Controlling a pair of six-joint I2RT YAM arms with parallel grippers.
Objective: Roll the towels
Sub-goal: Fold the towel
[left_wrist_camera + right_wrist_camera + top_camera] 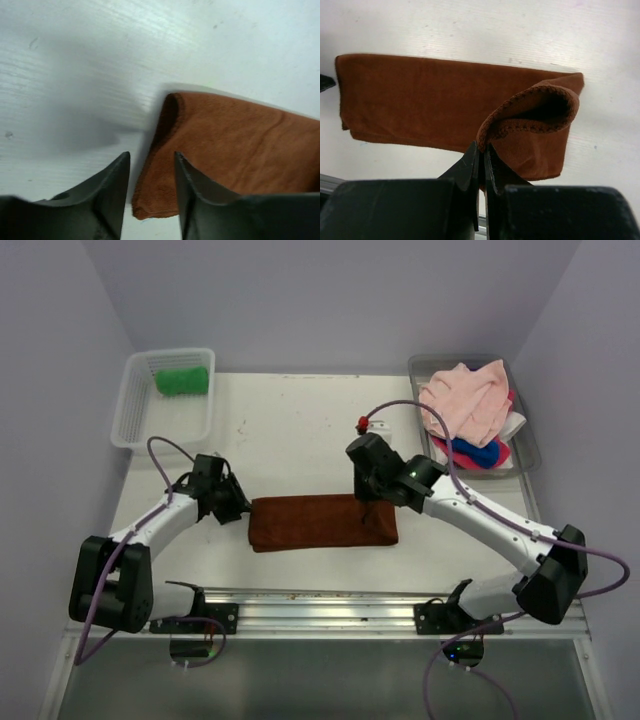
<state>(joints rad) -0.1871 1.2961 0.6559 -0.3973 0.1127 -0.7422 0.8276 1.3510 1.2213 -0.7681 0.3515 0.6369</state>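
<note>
1. Right claw [481, 152] is clenched on the rust brown towel [420, 100], pinching the hem at its right end. That end is lifted and curls over into an open loop.
2. Left claw [151, 155] is released. Its fingers stand apart with the towel's left corner between them, and that end is doubled over with a rounded fold.
3. The towel is fuzzy terry, folded into one long narrow strip. It lies flat across the middle of the worktop [290, 430] between the two claws.
4. Edges: the strip's long near side runs along the metal rail [320, 598] at the front, with a wide band of bare worktop between them.
5. Room: there's bare worktop behind the strip, all the way to the white basket [130, 420] at the back left and the clear tray [530, 445] at the back right. Walls close in both sides.
6. Count: two claws, one basket, one tray and one brown towel out on the worktop.
7. One green towel [182, 380] sits bundled in the basket.
8. The tray pile shows four colours: pink towel [465, 400] on top, with blue [485, 453], magenta [455, 450] and white [517, 425] bits poking out under it.
</note>
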